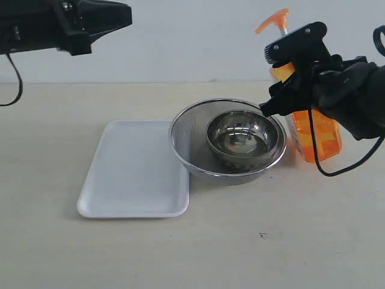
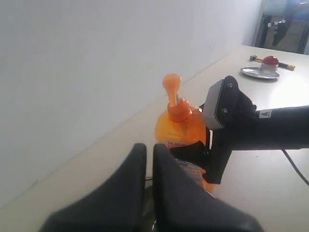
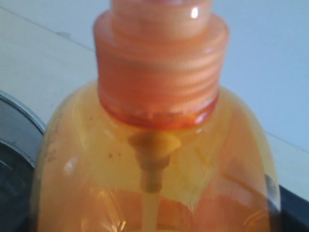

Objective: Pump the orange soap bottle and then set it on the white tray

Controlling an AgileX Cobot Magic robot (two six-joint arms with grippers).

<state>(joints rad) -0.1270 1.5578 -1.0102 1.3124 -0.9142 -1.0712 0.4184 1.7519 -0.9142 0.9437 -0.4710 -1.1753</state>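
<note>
**Exterior view: right hand on the bottle, left hand shut up high**

Right hand (image 1: 269, 80) is clamped around the upper part of the bottle (image 1: 319, 135). One finger sits up by the neck and the other lower down, so the jaws are fairly wide since the bottle's fat. Right wrist view is pretty much all bottle (image 3: 154, 159), just shoulder and ribbed cap, so it's sitting right between the fingers. Left hand (image 1: 120, 17) is closed tight with nothing in it, hanging high over the left side, well apart from everything. Left wrist view shows its fingers (image 2: 135, 183) pressed together, pointing toward the pump (image 2: 171, 87).

Writing: there's a red-printed strip of label (image 2: 176, 143) on the bottle, too blurry to read.

Containers: the bottle's got orange liquid in it, and you can see the dip tube (image 3: 152, 179) through the plastic. It stands on the tabletop (image 1: 271, 241) just right of the strainer (image 1: 187, 144), not on the tray (image 1: 129, 171). A steel bowl (image 1: 240, 158) sits inside the strainer, and the strainer's rim overlaps the tray's right edge.
</note>
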